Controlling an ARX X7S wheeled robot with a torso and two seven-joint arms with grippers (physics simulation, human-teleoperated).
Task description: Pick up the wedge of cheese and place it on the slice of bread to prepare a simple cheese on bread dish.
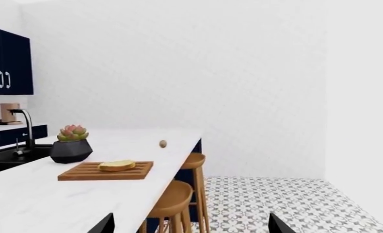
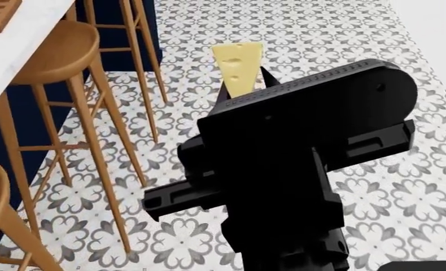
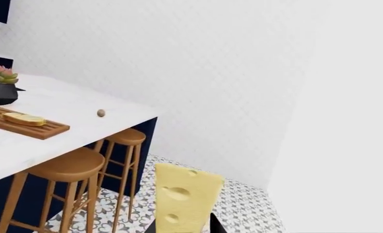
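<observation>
The wedge of cheese [image 3: 183, 198], pale yellow with round holes, stands upright between the jaws of my right gripper [image 3: 183, 228], which is shut on it. In the head view the cheese [image 2: 236, 65] sticks up beyond the black right arm, over the tiled floor and off the counter. The slice of bread [image 1: 117, 165] lies on a grooved wooden board [image 1: 81, 173] on the white counter; it also shows in the right wrist view [image 3: 24, 118], far from the cheese. My left gripper [image 1: 190, 228] is open wide and empty, aimed along the counter's edge.
Wooden stools [image 2: 53, 51] stand along the white counter [image 1: 42, 199]. A succulent in a black pot [image 1: 71, 144] sits behind the board, and a small brown round object [image 1: 163, 143] lies near the counter's far edge. A sink with a faucet [image 1: 24, 127] is beyond. The patterned floor [image 1: 295, 204] is bounded by white walls.
</observation>
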